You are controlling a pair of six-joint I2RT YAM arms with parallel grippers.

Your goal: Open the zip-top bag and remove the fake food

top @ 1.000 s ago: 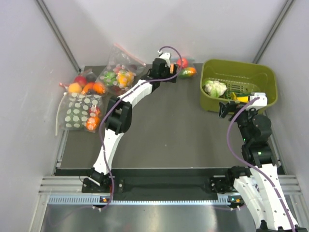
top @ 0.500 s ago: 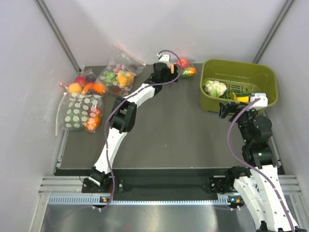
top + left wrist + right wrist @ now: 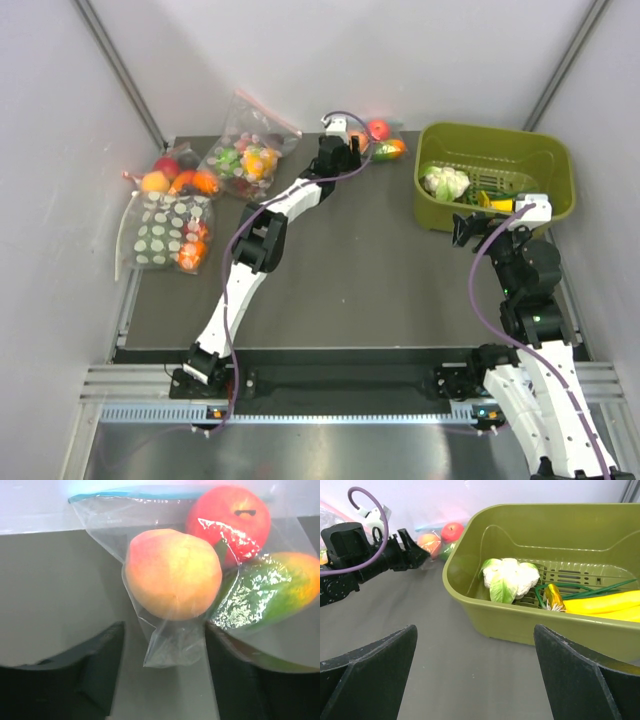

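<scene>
I am holding the left gripper, jaws apart, astride a corner of the zip-top bag at the far edge of the table, to pinch it.

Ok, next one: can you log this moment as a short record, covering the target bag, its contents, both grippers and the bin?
bag: zip-top bag, teal zip strip, at the table's far edge
contents: fake food inside: peach, red apple, green-and-orange fruit
left gripper: open, fingers either side of the bag's lower corner, no grip seen
right gripper: open, empty, near the green bin
bin: cauliflower and yellow pieces inside
</scene>
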